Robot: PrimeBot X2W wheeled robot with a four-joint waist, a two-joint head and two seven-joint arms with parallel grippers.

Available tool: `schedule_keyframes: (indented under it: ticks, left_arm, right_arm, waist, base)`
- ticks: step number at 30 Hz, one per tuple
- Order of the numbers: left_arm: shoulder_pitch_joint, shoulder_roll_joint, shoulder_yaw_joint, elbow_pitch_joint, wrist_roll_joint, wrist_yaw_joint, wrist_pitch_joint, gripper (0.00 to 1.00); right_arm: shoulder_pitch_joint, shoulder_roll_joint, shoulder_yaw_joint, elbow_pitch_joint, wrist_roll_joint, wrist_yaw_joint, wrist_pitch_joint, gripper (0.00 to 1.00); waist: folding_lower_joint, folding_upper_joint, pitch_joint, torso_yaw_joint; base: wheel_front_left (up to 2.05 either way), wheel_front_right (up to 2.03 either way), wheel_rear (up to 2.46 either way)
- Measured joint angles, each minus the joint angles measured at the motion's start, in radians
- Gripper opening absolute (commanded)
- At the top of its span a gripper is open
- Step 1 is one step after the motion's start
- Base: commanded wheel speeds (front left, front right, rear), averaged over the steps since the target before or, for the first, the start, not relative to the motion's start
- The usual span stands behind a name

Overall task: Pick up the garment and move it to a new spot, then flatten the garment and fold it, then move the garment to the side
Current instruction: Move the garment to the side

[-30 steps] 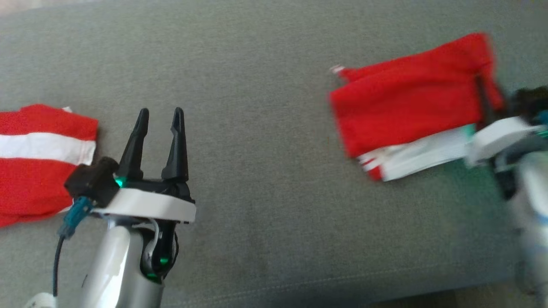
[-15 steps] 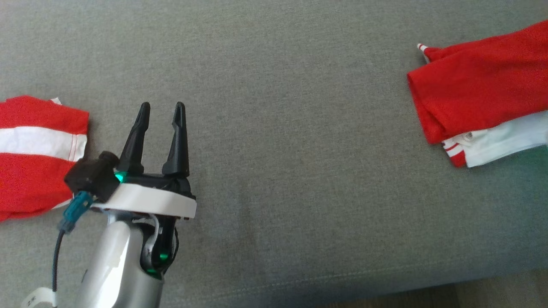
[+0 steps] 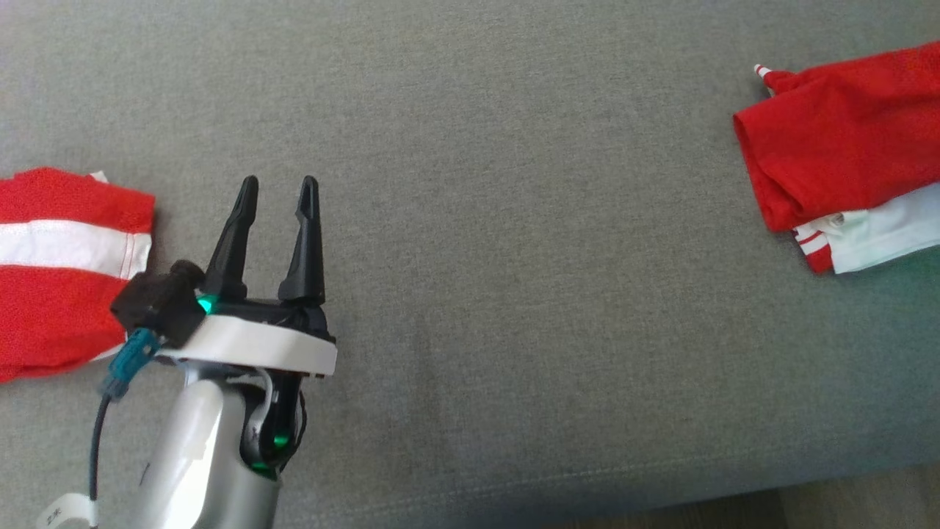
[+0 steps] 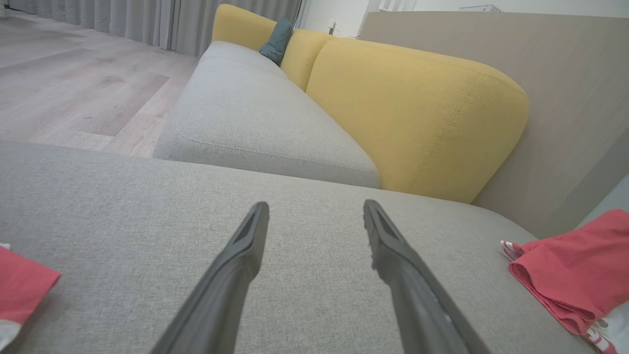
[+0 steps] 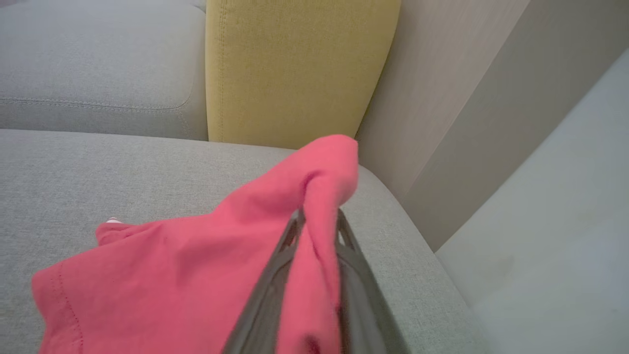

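garment (image 3: 837, 139): red with white trim, folded, lying at the right end of the grey sofa seat (image 3: 514, 294), near the yellow backrest (image 5: 295, 64).
right claw (image 5: 318, 217): nearly closed, pinching a raised fold of the garment between its fingers.
left claw (image 3: 278, 184): spread wide, empty, over bare seat, well apart from the garment.
second red-and-white garment (image 3: 59, 272): just left of the left claw.

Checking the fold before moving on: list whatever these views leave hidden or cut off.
1. Head view: the garment runs off the right edge, so its full fold is unseen.
2. Head view: the striped cloth is cut by the left edge.
3. Right wrist view: the garment drapes over the right gripper, hiding its fingertips and the exact grip point.
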Motion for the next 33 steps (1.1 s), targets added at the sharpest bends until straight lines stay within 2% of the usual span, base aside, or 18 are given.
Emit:
schedule_keyframes:
  ticks: [1,2,11,20,27,33]
  left_arm:
    - [0.0,0.0,0.0,0.0,0.0,0.0,0.0,1.0]
    - [0.0,0.0,0.0,0.0,0.0,0.0,0.0,1.0]
    - [0.0,0.0,-0.002,0.013,0.0,0.0,0.0,1.0]
    - [0.009,0.0,-0.001,0.014,-0.007,0.007,0.0,1.0]
    - [0.056,0.0,0.0,-0.007,-0.019,0.017,-0.002,1.0]
    - [0.112,0.001,-0.002,-0.009,-0.019,0.024,-0.007,1.0]
  right_arm:
    - [0.0,0.003,0.0,-0.004,0.002,0.0,0.003,0.92]
    - [0.0,0.007,0.001,-0.009,0.002,0.0,0.004,1.0]
    - [0.001,0.038,0.012,-0.092,0.036,0.0,0.004,1.0]
    - [0.029,0.162,0.067,-0.238,0.095,0.0,-0.01,1.0]
    - [0.199,0.305,0.124,-0.332,0.137,0.0,-0.075,1.0]
    - [0.352,0.353,0.16,-0.379,0.157,0.0,-0.125,1.0]
  waist:
    - [0.0,0.0,-0.002,-0.001]
    - [0.0,0.0,-0.003,-0.002]
    - [0.0,0.0,-0.027,-0.005]
    - [0.0,0.0,-0.081,0.007]
    - [0.0,0.0,-0.15,0.032]
    - [-0.0001,0.0,-0.213,0.06]
  base:
    - [0.0,0.0,0.0]
    - [0.0,0.0,0.0]
    - [0.0,0.0,0.0]
    - [0.0,0.0,0.0]
    - [0.0,0.0,0.0]
    - [0.0,0.0,0.0]
